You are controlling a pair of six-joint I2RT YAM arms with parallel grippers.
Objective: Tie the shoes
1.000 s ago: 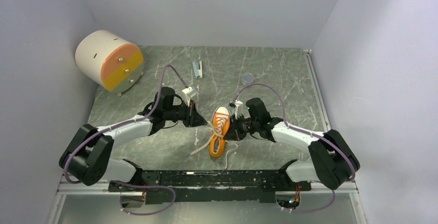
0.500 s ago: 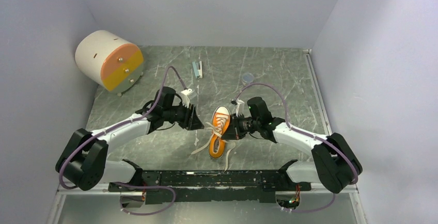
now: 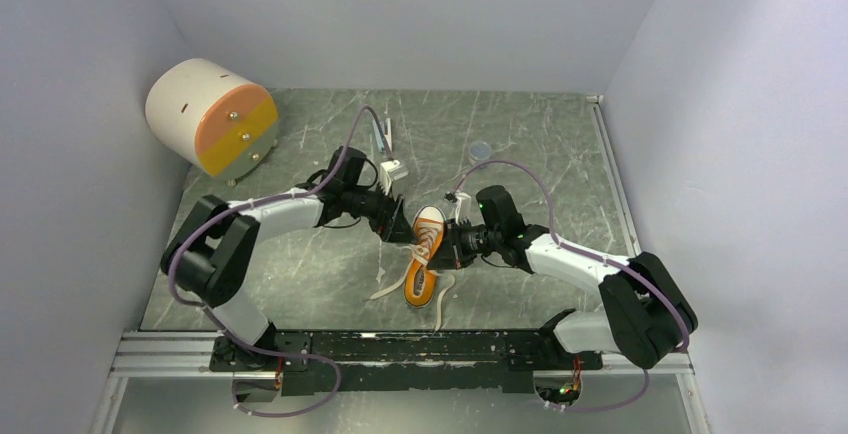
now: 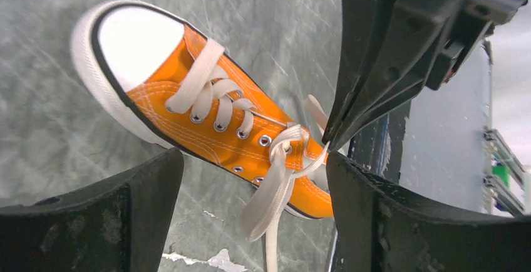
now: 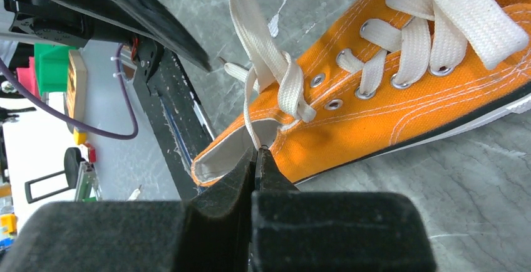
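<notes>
The orange shoe (image 3: 422,279) with white laces lies on the grey table between both arms. My left gripper (image 3: 400,228) hovers at its left side, open. In the left wrist view the left gripper (image 4: 253,159) has its wide jaws on either side of the crossed laces (image 4: 275,184), touching nothing, with the shoe (image 4: 188,115) and its white toe cap beyond. My right gripper (image 3: 452,244) is at the shoe's right side. In the right wrist view the right gripper (image 5: 257,153) is shut on a thin lace strand (image 5: 249,118) beside the shoe (image 5: 388,115).
A white cylinder with an orange and yellow face (image 3: 210,116) stands at the back left. A small blue and white object (image 3: 383,134) and a small round disc (image 3: 481,152) lie farther back. Walls enclose three sides; a black rail (image 3: 420,346) runs along the near edge.
My left gripper has opened and let go of the lace. The left arm has swung right and farther back, toward the shoe. The right gripper has kept its grip and place.
</notes>
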